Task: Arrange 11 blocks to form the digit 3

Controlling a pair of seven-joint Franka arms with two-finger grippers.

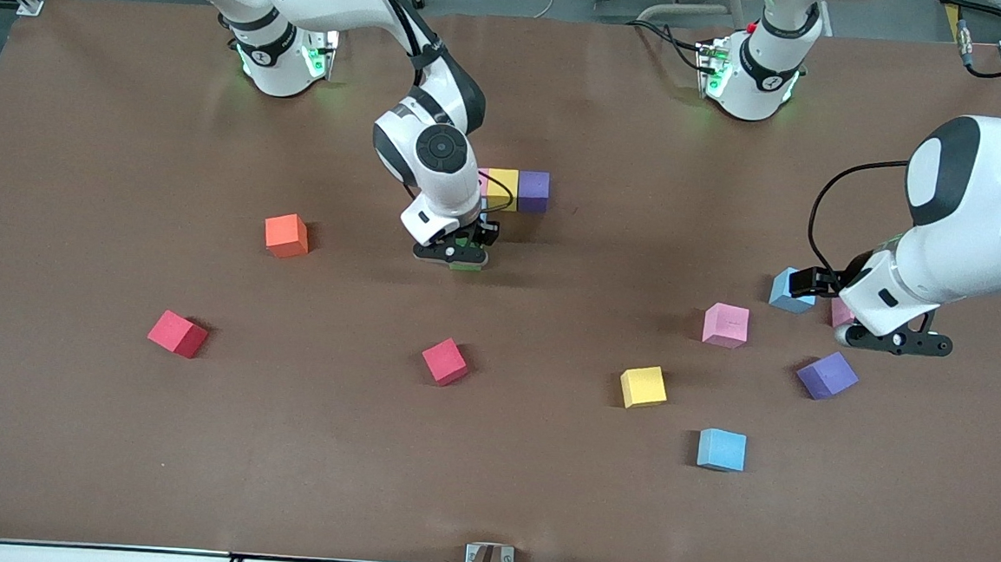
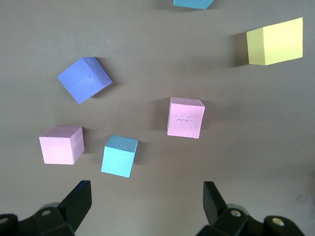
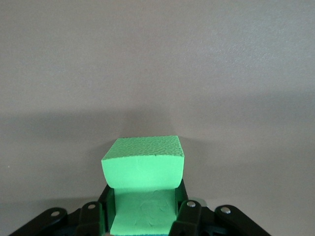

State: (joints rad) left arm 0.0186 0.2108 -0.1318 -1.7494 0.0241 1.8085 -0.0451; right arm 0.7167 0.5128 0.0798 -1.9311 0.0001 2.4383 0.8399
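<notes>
My right gripper (image 1: 459, 252) is shut on a green block (image 1: 468, 263) (image 3: 143, 169), low over the mat close to a short row of blocks. That row holds a pink block mostly hidden by the arm, a yellow one (image 1: 502, 189) and a purple one (image 1: 533, 191), touching. My left gripper (image 1: 893, 341) (image 2: 146, 201) hangs open and empty at the left arm's end. It is over the mat beside a pink block (image 1: 840, 312) (image 2: 61, 144), a light blue block (image 1: 791, 290) (image 2: 119, 156) and a purple block (image 1: 827, 375) (image 2: 84, 79).
Loose blocks lie scattered: orange (image 1: 286, 235), two red (image 1: 177, 333) (image 1: 444, 361), yellow (image 1: 643, 386) (image 2: 274, 42), pink (image 1: 725, 324) (image 2: 185, 117) and light blue (image 1: 721, 449). The brown mat (image 1: 107, 465) covers the table.
</notes>
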